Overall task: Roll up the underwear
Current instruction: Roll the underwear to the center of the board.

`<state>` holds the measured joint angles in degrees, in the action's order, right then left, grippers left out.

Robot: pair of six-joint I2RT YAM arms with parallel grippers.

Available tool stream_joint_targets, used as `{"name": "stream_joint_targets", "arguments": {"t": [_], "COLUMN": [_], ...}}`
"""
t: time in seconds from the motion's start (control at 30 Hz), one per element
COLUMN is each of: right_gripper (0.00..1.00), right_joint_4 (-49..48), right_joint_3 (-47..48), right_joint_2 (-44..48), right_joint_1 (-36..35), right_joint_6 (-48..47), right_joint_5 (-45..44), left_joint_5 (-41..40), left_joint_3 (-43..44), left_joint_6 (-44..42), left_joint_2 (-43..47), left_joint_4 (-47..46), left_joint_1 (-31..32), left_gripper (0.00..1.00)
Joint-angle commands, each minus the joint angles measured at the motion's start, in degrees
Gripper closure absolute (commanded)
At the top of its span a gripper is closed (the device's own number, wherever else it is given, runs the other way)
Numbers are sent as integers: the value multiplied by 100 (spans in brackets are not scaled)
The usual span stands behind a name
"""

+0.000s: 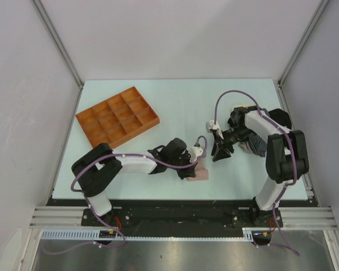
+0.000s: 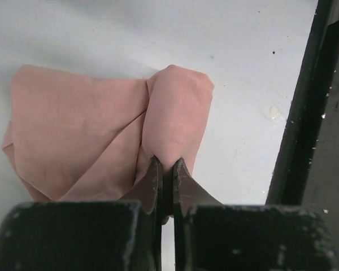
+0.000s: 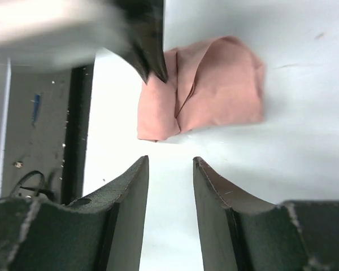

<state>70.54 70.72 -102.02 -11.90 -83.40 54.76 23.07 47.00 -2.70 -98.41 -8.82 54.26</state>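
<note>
A pale pink-beige underwear (image 2: 85, 135) lies folded on the table near its front edge. It also shows in the top view (image 1: 203, 174) and in the right wrist view (image 3: 220, 84). My left gripper (image 2: 166, 165) is shut on a raised fold at the garment's right side; in the top view this gripper (image 1: 194, 168) sits over the cloth. My right gripper (image 3: 170, 161) is open and empty, a short way from the pink cloth and not touching it; the top view shows it (image 1: 218, 154) to the right of the garment. A navy striped underwear (image 1: 259, 145) lies under the right arm.
An orange compartmented tray (image 1: 117, 116) stands at the back left. A black garment (image 1: 281, 116) lies by the right edge behind the right arm. The table's dark front edge (image 2: 305, 130) runs close to the pink cloth.
</note>
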Motion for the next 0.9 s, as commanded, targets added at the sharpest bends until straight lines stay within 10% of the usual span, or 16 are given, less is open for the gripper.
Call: {"name": "stream_joint_targets", "arguments": {"t": [0.0, 0.4, 0.87], "right_gripper": [58, 50, 48], "right_joint_4": [416, -2553, -3952], "right_joint_3": [-285, -2360, -2809], "right_joint_2": [936, 2766, 2240], "right_joint_1": [74, -1384, -2396], "right_joint_6": [-1114, -723, -406], "right_joint_5": [377, -1037, -2330], "left_joint_5": [461, 1085, 1323], "left_joint_3": [537, -95, -437], "left_joint_6": [463, 1464, 2221], "left_joint_2": [-643, -846, -1242], "left_joint_4": [1163, 145, -823], "left_joint_1": [-432, -1022, -1198], "left_gripper": [100, 99, 100]}}
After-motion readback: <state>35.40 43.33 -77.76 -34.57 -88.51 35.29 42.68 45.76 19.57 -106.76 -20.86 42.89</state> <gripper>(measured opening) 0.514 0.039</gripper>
